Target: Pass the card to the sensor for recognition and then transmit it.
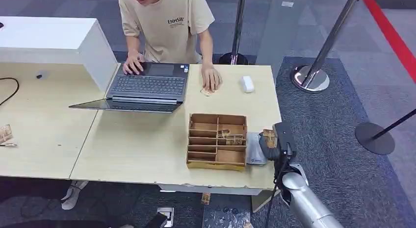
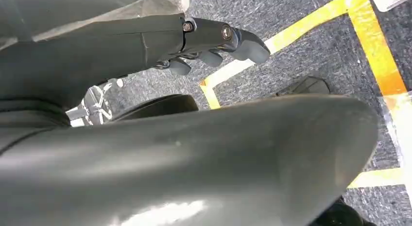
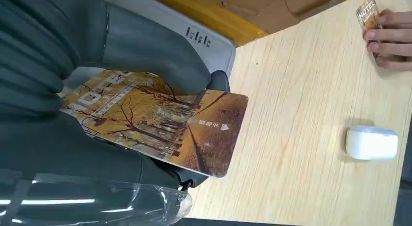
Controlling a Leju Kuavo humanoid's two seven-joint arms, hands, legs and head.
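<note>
The right hand (image 3: 97, 114) grips the card (image 3: 160, 126) above the table's (image 1: 137, 149) right edge, beside the wooden tray (image 1: 217, 141). The pickup looks done; the pass over the grey-white sensor (image 3: 371, 142), which lies right beside the tray, and the handover to the person (image 1: 167, 22) are probably still left. The card lies roughly flat, its long axis and free end pointing away from the sensor. The left hand (image 2: 209, 46) hangs by the floor, fingers curled around nothing.

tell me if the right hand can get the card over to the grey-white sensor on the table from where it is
Probably yes. The right hand grips the card, and hardly any tabletop lies between it and the grey-white sensor. The person's hand, holding another card, rests off to the side, apart from the sensor.
</note>
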